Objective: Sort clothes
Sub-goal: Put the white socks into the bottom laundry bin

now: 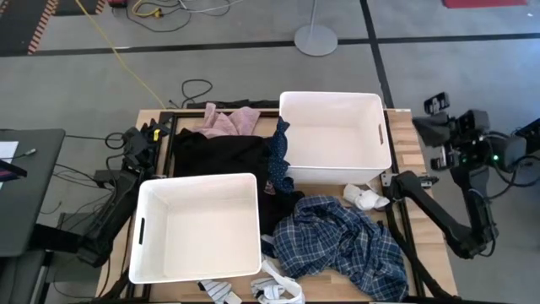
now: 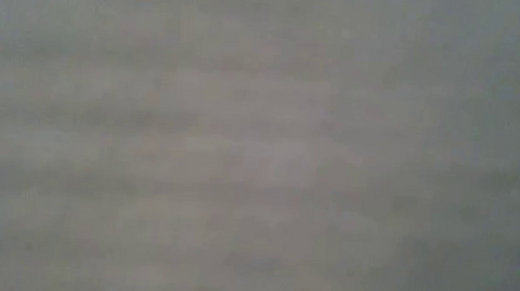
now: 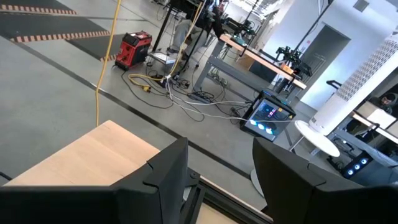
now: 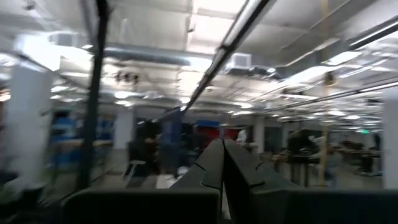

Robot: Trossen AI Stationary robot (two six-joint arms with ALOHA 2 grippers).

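Note:
The clothes lie loose on the table: a pink garment [image 1: 229, 122] and a large black garment [image 1: 219, 152] at the far side, and a dark blue patterned piece [image 1: 279, 159] against the far bin. A blue-white plaid shirt [image 1: 342, 245] lies near right. A white sock [image 1: 364, 198] lies beside it, and striped and white socks [image 1: 221, 291] lie at the near edge. My left gripper [image 1: 150, 131] [image 3: 217, 180] is open and empty over the far left corner. My right gripper [image 1: 436, 108] [image 4: 222, 163] is shut and empty, raised off the table's right side and pointing up.
One white bin [image 1: 333, 135] stands at the far right of centre, and another white bin [image 1: 198, 228] stands near left. Both are empty. The low view shows only a grey blur. Cables and a stand base lie on the floor beyond the table.

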